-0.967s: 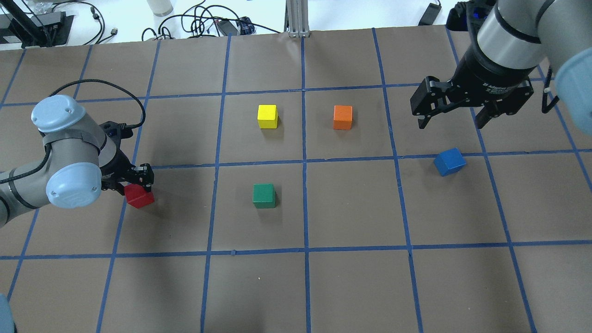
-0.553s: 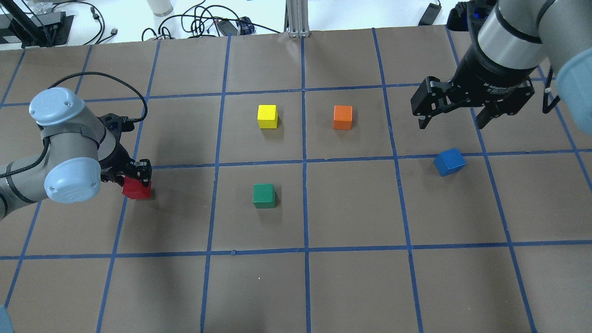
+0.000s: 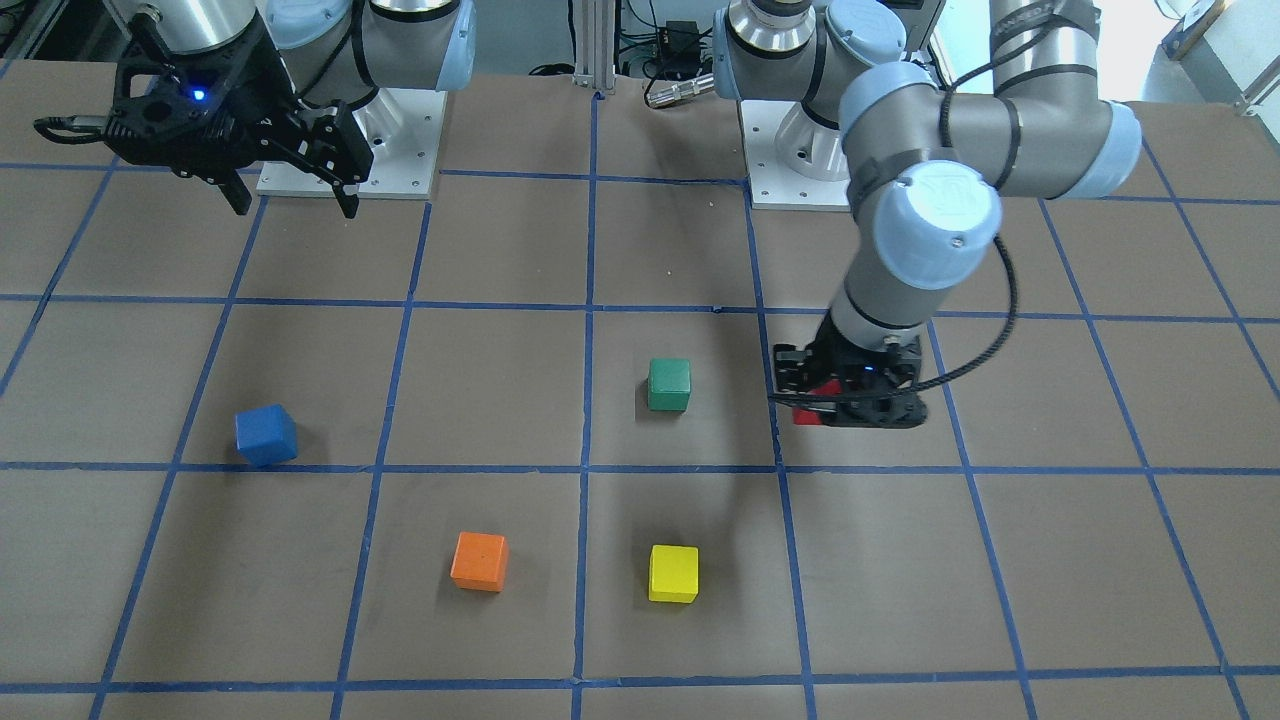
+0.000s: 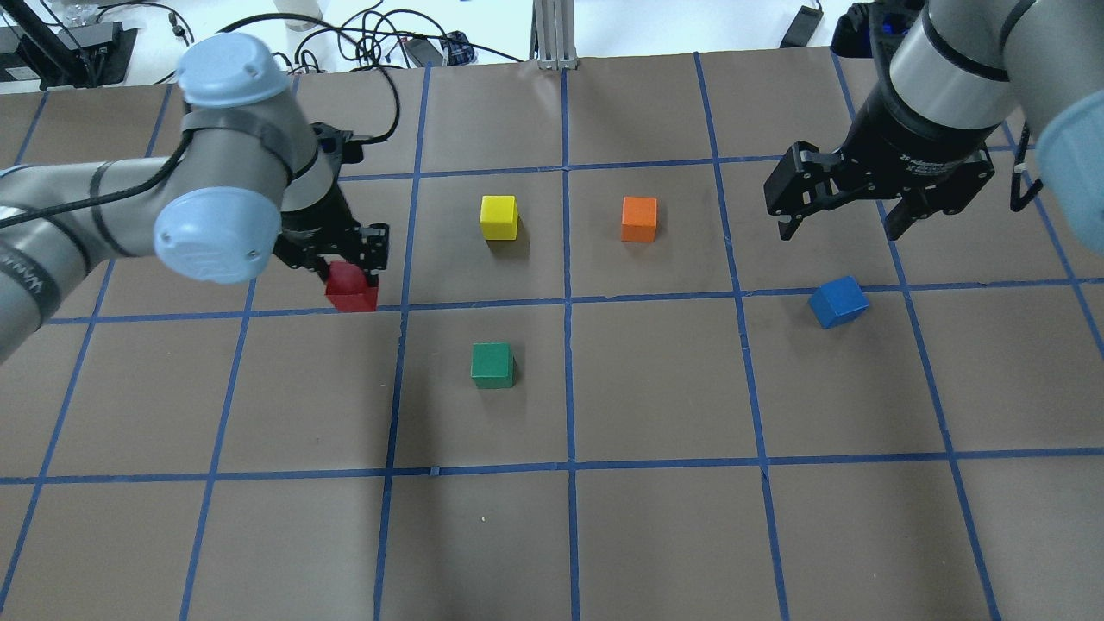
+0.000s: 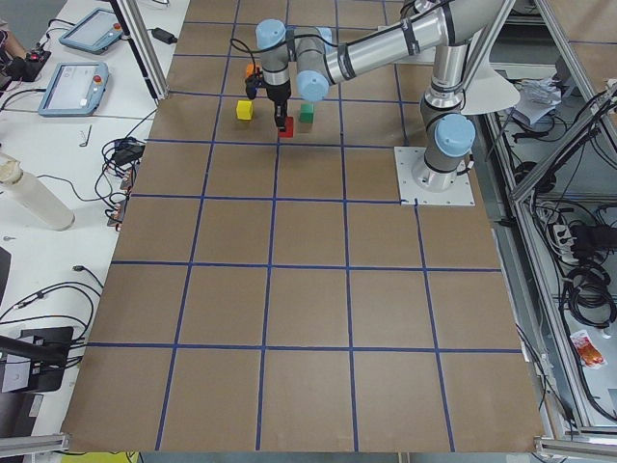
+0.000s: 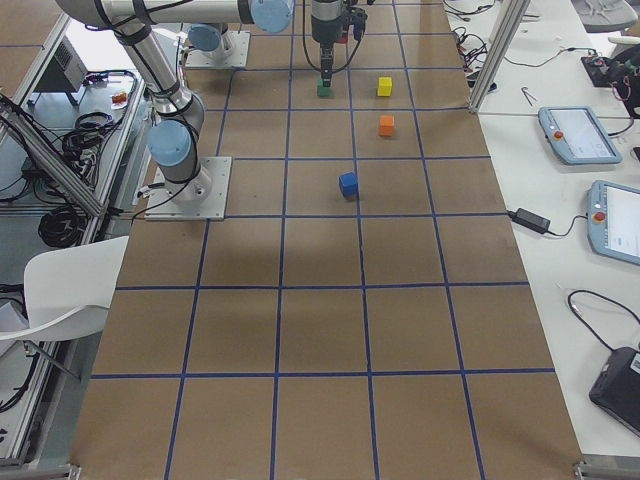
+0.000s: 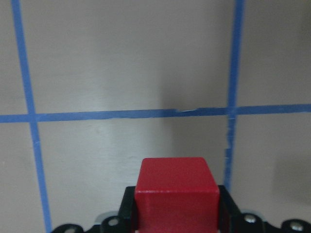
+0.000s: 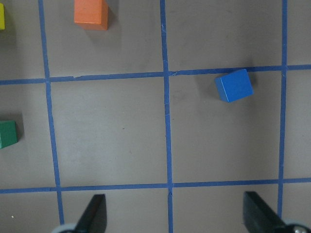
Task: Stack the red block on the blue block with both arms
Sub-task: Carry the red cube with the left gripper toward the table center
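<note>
My left gripper [image 4: 349, 280] is shut on the red block [image 4: 351, 290] and holds it above the table, left of the yellow cube. The red block also shows between the jaws in the left wrist view [image 7: 176, 194] and in the front-facing view [image 3: 815, 408]. The blue block [image 4: 838, 302] lies on the table at the right, turned a little off the grid; it also shows in the front-facing view [image 3: 266, 435] and the right wrist view [image 8: 234, 85]. My right gripper [image 4: 843, 224] is open and empty, hanging high, behind the blue block.
A yellow cube [image 4: 499, 216], an orange cube [image 4: 639, 218] and a green cube [image 4: 492, 365] lie on the brown paper with its blue tape grid [image 4: 567, 302]. Cables and gear lie beyond the table's far edge.
My left arm has lifted the red block and carried it rightward and away from the robot, toward the yellow cube. The right arm and the other cubes have not moved.
</note>
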